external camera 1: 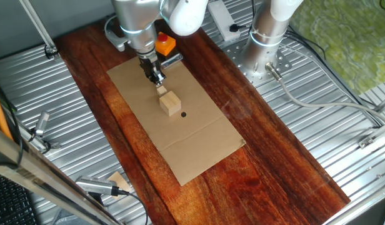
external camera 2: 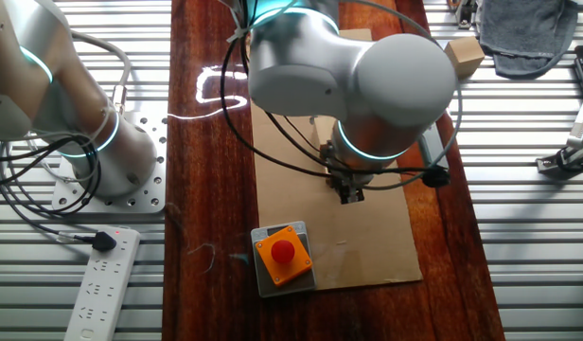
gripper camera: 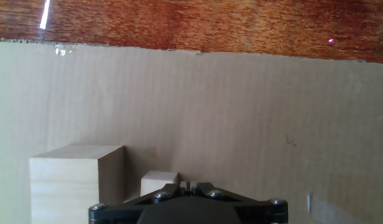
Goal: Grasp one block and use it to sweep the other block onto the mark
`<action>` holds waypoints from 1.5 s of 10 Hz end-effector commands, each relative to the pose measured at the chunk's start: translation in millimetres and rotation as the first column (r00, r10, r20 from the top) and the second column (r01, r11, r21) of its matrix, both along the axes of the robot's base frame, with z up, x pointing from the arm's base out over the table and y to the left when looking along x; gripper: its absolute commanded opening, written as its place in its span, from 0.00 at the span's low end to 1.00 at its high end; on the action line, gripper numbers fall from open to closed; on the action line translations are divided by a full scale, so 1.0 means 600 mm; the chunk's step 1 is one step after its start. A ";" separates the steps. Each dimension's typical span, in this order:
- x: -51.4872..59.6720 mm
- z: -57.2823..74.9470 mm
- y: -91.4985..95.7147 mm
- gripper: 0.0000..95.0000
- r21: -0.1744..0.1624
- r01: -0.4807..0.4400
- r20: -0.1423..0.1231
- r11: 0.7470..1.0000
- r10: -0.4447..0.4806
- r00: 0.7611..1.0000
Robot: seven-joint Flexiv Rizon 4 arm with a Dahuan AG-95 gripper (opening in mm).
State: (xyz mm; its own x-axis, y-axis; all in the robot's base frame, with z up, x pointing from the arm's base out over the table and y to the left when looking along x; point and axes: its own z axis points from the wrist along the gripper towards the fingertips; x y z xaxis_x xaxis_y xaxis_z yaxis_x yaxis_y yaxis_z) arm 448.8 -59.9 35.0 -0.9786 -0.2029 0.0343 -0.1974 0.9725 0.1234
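Observation:
The small pale cube point(external camera 1: 162, 90) lies on the brown cardboard point(external camera 1: 199, 144), touching or almost touching the larger tan block point(external camera 1: 170, 104) in front of it. The black dot mark point(external camera 1: 183, 114) is just in front of the larger block. My gripper point(external camera 1: 158, 80) hangs right behind the small cube, jaws closed with nothing between them. In the hand view the gripper point(gripper camera: 188, 185) is at the bottom edge, the small cube point(gripper camera: 158, 182) sits just left of the fingers and the larger block point(gripper camera: 73, 180) is further left. The arm hides both blocks and the mark in the other fixed view.
An orange box with a red button point(external camera 1: 165, 44) stands behind the gripper at the cardboard's far end; it also shows in the other fixed view point(external camera 2: 284, 254). A spare wooden block point(external camera 2: 465, 55) lies off the cardboard. A second arm's base point(external camera 1: 264, 47) stands to the right.

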 end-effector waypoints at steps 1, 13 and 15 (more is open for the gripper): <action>-0.001 0.001 0.000 0.00 0.009 0.006 0.001 1.000 -0.006 1.000; 0.014 0.039 0.069 0.00 -0.002 0.018 -0.015 1.000 -0.018 1.000; 0.021 0.038 0.064 0.00 -0.004 0.011 -0.017 1.000 -0.011 1.000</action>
State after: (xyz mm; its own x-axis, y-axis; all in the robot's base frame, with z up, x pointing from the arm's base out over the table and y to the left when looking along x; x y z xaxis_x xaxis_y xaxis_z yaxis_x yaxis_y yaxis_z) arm 462.0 -21.8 56.0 -0.9801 -0.1923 0.0492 -0.1856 0.9758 0.1157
